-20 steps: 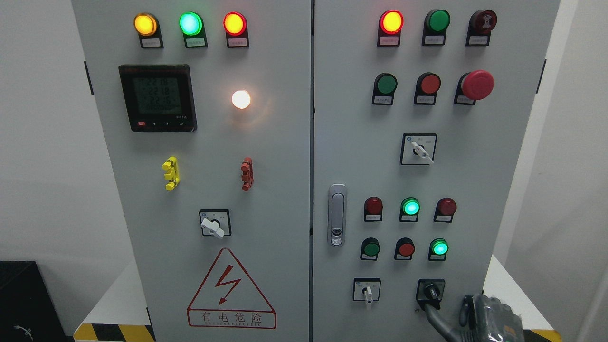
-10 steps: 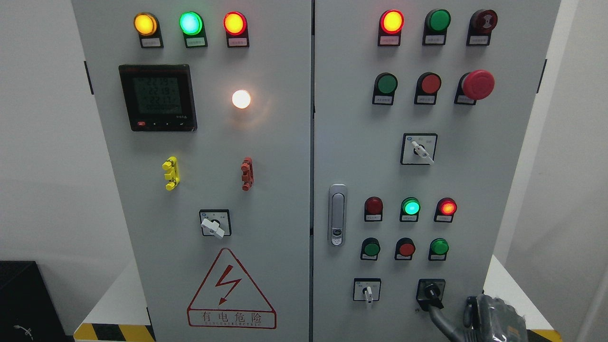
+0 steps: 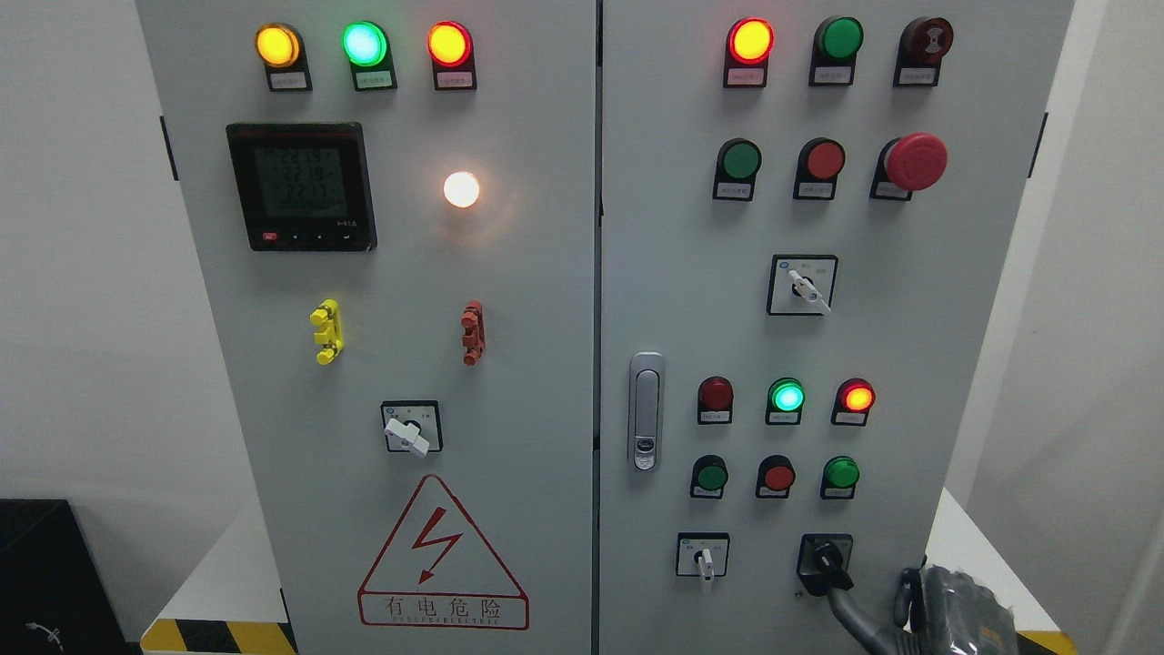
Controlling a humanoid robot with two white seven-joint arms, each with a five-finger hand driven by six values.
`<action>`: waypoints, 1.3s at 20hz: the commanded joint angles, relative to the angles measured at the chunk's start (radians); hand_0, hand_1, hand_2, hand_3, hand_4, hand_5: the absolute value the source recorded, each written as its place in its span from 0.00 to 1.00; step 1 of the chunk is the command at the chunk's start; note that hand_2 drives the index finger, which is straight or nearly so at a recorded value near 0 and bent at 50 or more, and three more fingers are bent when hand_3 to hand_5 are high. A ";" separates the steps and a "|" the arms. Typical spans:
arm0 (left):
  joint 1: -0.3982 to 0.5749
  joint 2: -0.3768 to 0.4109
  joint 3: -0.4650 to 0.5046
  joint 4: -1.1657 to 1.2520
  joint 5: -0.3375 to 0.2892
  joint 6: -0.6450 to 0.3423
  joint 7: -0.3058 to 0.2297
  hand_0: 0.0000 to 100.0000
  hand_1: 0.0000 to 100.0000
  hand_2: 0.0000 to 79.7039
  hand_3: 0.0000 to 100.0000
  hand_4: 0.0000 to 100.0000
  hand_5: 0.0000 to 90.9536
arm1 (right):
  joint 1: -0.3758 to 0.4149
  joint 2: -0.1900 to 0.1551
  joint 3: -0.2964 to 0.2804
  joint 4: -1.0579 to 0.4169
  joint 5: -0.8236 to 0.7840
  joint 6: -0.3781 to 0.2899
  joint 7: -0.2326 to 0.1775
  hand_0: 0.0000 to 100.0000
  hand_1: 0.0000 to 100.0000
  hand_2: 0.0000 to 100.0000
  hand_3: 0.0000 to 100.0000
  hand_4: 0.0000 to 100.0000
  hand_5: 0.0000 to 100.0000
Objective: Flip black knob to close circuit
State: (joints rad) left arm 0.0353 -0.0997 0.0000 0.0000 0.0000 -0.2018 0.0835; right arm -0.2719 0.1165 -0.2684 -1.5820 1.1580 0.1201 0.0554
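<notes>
Right robot hand (image 3: 841,596) had 1 finger touching the black knob (image 3: 827,557); grip state unclear. Knob likely stiff, rigid; turn by its lever tip.

Grey right hand (image 3: 946,605) with slim grey fingers (image 3: 850,611) and a dark glossy casing.

Cabinet (image 3: 546,300): light grey. Top-left lamps: amber (image 3: 277,45), green (image 3: 365,43), red-orange (image 3: 449,44). Round lamp (image 3: 461,189): glowing white. Meter (image 3: 301,186): black frame, dark green display. Warning triangle (image 3: 443,553): red outline, red bolt. Mushroom button (image 3: 916,161): red. Black knob (image 3: 826,557): black on black plate. Floor tape (image 3: 218,637): yellow-black stripes.
</notes>
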 commanded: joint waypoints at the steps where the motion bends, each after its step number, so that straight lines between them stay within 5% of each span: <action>1: 0.000 0.000 -0.020 0.022 -0.021 0.001 -0.001 0.12 0.56 0.00 0.00 0.00 0.00 | -0.001 0.000 -0.006 -0.007 -0.003 -0.005 0.000 0.00 0.22 0.79 0.98 0.80 0.81; 26: 0.000 0.000 -0.020 0.022 -0.020 0.001 -0.001 0.12 0.56 0.00 0.00 0.00 0.00 | 0.014 0.005 0.017 -0.035 -0.024 -0.014 0.000 0.00 0.22 0.79 0.98 0.79 0.81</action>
State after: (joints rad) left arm 0.0353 -0.0997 0.0000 0.0000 0.0000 -0.2021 0.0836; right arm -0.2670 0.1177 -0.2657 -1.5997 1.1347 0.1088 0.0547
